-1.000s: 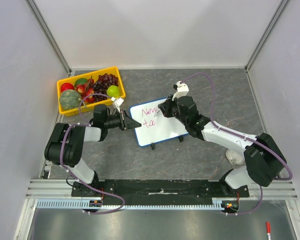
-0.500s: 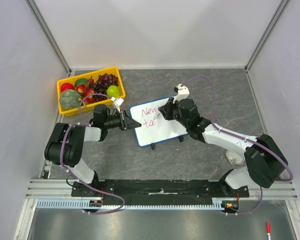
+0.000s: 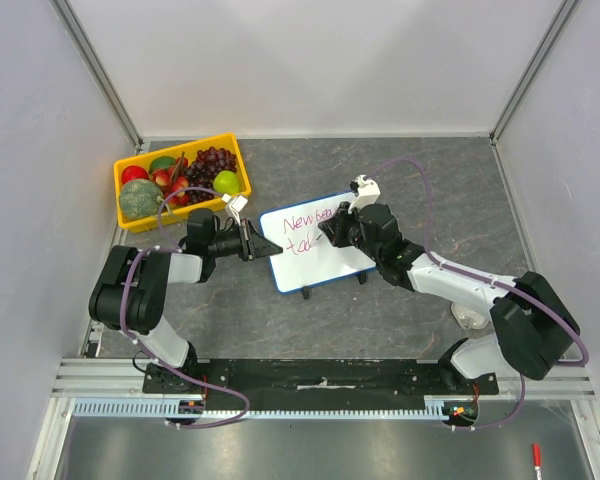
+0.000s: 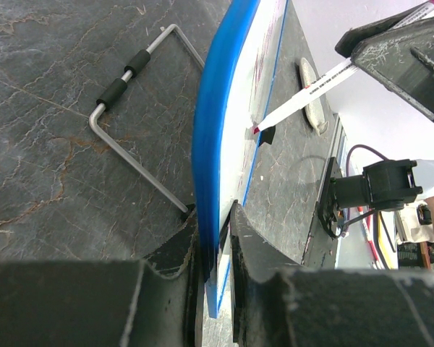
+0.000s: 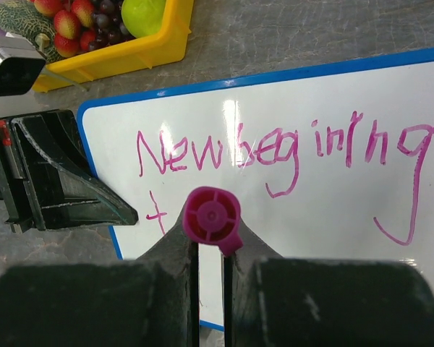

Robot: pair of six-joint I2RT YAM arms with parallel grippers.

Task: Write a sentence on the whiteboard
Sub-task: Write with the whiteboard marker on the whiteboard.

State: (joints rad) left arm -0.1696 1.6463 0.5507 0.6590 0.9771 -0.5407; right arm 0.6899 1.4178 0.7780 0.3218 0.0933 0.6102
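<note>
grey table (image 3: pixel 400 170); left gripper (image 3: pixel 254 243) clamps whiteboard (image 3: pixel 328 264) edge

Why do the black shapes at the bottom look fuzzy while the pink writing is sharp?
Right wrist view: the right gripper sits too near the lens to focus; the whiteboard and the sentence are sharp, with glare. Left wrist view: the left gripper blurs likewise.

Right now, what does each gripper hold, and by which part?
Left gripper pinches the whiteboard by its blue edge; right gripper clamps the marker near its rear end.
</note>
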